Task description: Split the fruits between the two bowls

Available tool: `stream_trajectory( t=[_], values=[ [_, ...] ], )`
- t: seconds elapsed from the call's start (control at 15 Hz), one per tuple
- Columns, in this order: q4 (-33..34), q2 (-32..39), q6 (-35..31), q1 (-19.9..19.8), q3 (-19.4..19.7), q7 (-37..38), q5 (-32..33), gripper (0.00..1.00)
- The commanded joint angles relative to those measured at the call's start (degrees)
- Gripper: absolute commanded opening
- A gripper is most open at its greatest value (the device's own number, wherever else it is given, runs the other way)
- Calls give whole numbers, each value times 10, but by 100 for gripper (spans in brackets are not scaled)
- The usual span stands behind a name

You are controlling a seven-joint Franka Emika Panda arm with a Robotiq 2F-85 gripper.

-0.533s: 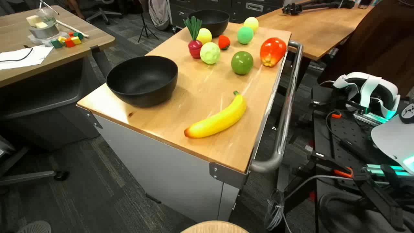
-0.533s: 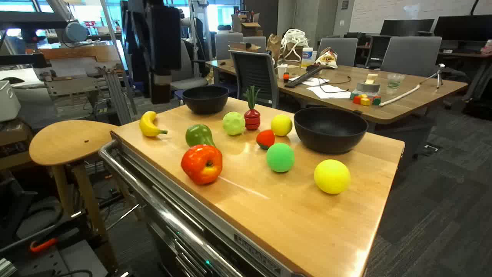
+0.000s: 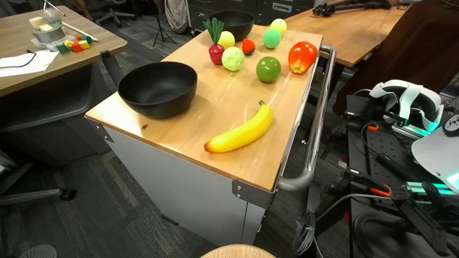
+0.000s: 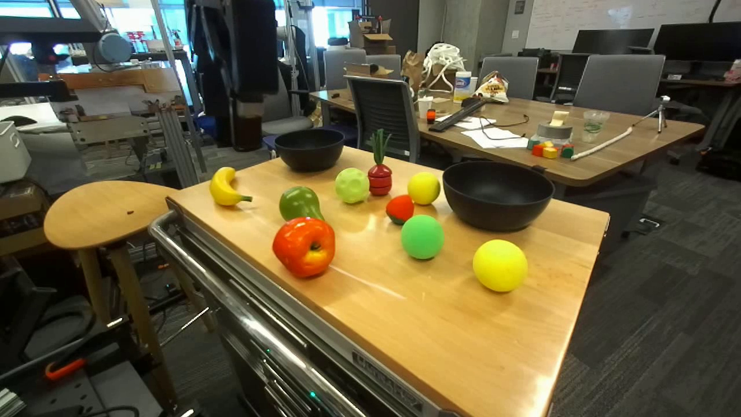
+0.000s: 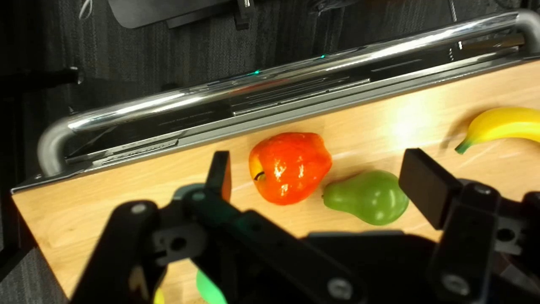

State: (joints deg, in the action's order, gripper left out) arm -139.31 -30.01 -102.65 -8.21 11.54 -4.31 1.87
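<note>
Gripper point(image 5: 324, 181): jaws wide apart
Fruits point(image 4: 304, 249): some glossy, on wooden cart top point(image 4: 451, 324)
Banana point(image 3: 241, 133): curved, near corner by handle point(image 3: 320, 111), long axis slanting, stem toward pear point(image 5: 371, 198)
Bowls point(image 3: 157, 107) point(image 4: 498, 202): round, matte, along opposite edge

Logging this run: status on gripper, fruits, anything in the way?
Gripper open, nothing held. Fruits on worktop, none seen in bowls. Apple close by pear, may crowd a grasp.

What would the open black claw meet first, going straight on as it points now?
Probably the glossy red apple-shaped fruit, perhaps the glossy green pear-shaped fruit beside it; depth is hard to judge.
</note>
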Motion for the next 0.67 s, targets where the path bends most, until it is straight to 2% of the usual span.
stream_trajectory(
  t=[0.0, 0.4, 0.6],
  values=[
    [1, 1, 1, -6, -5, -2, -2, 100],
    [6, 39, -44, -5, 8, -17, -15, 100],
    [2, 81, -111, -10, 19, -33, -2, 100]
  ],
)
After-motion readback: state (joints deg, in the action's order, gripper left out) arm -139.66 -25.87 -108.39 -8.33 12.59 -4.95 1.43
